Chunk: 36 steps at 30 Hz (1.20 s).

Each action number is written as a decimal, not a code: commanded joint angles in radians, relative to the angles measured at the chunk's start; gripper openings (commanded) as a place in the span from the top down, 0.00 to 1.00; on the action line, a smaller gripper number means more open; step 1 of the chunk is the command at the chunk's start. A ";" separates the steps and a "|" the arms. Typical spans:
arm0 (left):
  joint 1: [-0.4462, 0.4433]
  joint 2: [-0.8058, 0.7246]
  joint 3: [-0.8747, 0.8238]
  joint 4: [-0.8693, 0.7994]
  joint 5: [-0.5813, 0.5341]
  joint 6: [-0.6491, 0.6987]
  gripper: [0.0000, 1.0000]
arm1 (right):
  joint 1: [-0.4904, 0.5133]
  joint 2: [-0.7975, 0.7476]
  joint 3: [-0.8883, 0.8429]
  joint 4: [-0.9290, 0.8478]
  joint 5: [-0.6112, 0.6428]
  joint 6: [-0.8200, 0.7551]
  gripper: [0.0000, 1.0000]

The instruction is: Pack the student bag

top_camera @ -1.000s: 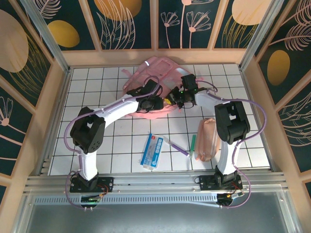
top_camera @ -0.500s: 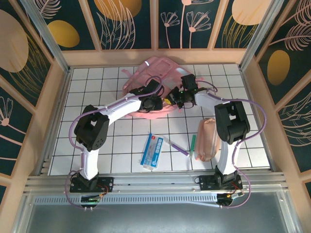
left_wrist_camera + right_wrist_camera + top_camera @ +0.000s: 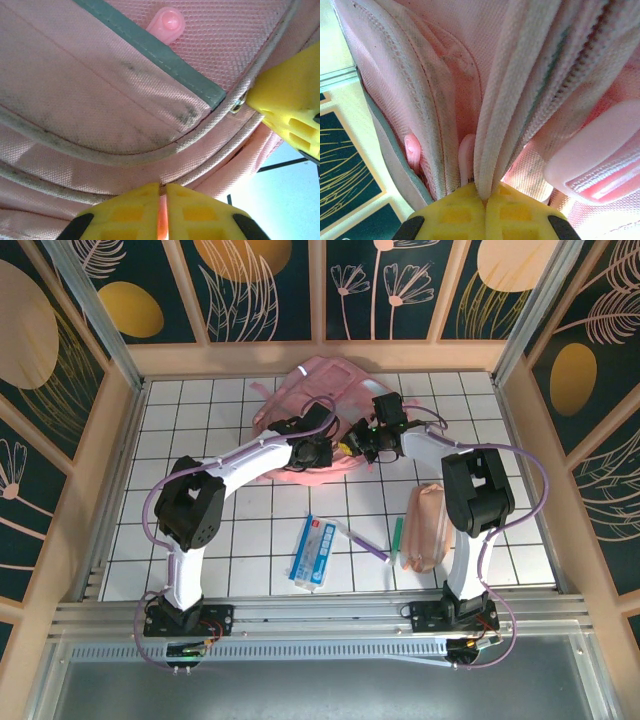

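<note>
Left gripper [image 3: 161, 194] is found closed to a thin slit, with what looks like a pink zip pull of the student bag [image 3: 125, 100] between its yellow fingers [image 3: 125, 212]. Right gripper [image 3: 485, 199] is seen clamped tight on a piped seam of the student bag, beside a zip. The student bag is located crumpled at the far middle of the tiled table [image 3: 200, 430]. A peach pouch [image 3: 425, 528], a blue-white packet [image 3: 315, 550] and a green pen [image 3: 396, 536] are noted lying apart from it, nearer the arm bases.
</note>
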 commanded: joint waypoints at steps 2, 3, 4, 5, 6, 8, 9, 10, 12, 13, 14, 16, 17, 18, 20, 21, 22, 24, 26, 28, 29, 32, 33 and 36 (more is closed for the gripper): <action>-0.003 -0.005 -0.019 -0.056 -0.031 0.026 0.75 | 0.006 -0.043 0.039 0.067 -0.022 0.003 1.00; -0.004 -0.005 -0.023 -0.058 -0.030 0.026 0.75 | 0.006 -0.042 0.040 0.067 -0.022 0.003 1.00; -0.004 -0.003 -0.027 -0.059 -0.027 0.025 0.74 | 0.006 -0.043 0.042 0.066 -0.021 0.004 1.00; -0.004 -0.003 -0.031 -0.057 -0.025 0.022 0.74 | 0.006 -0.042 0.046 0.066 -0.021 0.003 1.00; -0.004 -0.003 -0.034 -0.053 -0.023 0.021 0.74 | 0.005 -0.041 0.047 0.066 -0.021 0.004 1.00; -0.004 0.000 -0.037 -0.044 -0.021 0.018 0.75 | 0.005 -0.041 0.050 0.065 -0.021 0.004 1.00; -0.003 0.000 -0.037 -0.042 -0.019 0.016 0.76 | 0.005 -0.041 0.052 0.065 -0.023 0.004 1.00; -0.004 0.002 -0.037 -0.037 -0.019 0.016 0.78 | 0.006 -0.042 0.052 0.063 -0.023 0.003 1.00; -0.004 0.006 -0.032 -0.033 -0.017 0.015 0.82 | 0.005 -0.044 0.051 0.063 -0.023 0.004 1.00; -0.004 0.010 -0.031 -0.030 -0.014 0.015 0.83 | 0.005 -0.043 0.050 0.063 -0.023 0.003 1.00; -0.003 0.014 -0.028 -0.030 -0.012 0.015 0.85 | 0.005 -0.045 0.049 0.063 -0.022 0.003 1.00; -0.004 0.021 -0.023 -0.025 -0.002 0.015 0.90 | 0.006 -0.048 0.048 0.065 -0.023 0.005 1.00; -0.003 0.024 -0.022 -0.024 0.006 0.015 0.92 | 0.005 -0.047 0.048 0.066 -0.023 0.006 1.00; -0.004 0.026 -0.024 -0.020 0.015 0.014 0.95 | 0.005 -0.049 0.048 0.064 -0.023 0.007 1.00; -0.004 0.027 -0.028 -0.013 0.028 0.013 1.00 | 0.003 -0.050 0.047 0.065 -0.022 0.005 1.00; -0.004 0.023 -0.030 -0.015 0.027 0.016 1.00 | 0.001 -0.050 0.047 0.065 -0.024 0.004 1.00; -0.004 0.017 -0.034 -0.018 0.019 0.021 1.00 | 0.000 -0.052 0.046 0.064 -0.029 0.003 1.00; 0.002 -0.013 -0.051 -0.023 -0.011 0.028 1.00 | -0.010 -0.055 0.044 0.066 -0.052 0.003 1.00; 0.014 -0.058 -0.077 -0.028 -0.045 0.042 1.00 | -0.031 -0.063 0.048 0.056 -0.086 0.006 1.00; 0.026 -0.110 -0.109 -0.030 -0.092 0.063 1.00 | -0.051 -0.073 0.054 0.041 -0.123 -0.004 1.00; 0.031 -0.139 -0.130 -0.031 -0.135 0.073 1.00 | -0.064 -0.079 0.061 0.021 -0.137 -0.016 1.00; 0.046 -0.226 -0.202 -0.013 -0.244 0.100 1.00 | -0.092 -0.100 0.076 -0.037 -0.172 -0.068 1.00; 0.054 -0.250 -0.226 0.000 -0.254 0.114 1.00 | -0.100 -0.101 0.087 -0.057 -0.188 -0.090 1.00; 0.087 -0.330 -0.303 0.066 -0.262 0.181 1.00 | -0.131 -0.094 0.128 -0.149 -0.251 -0.167 1.00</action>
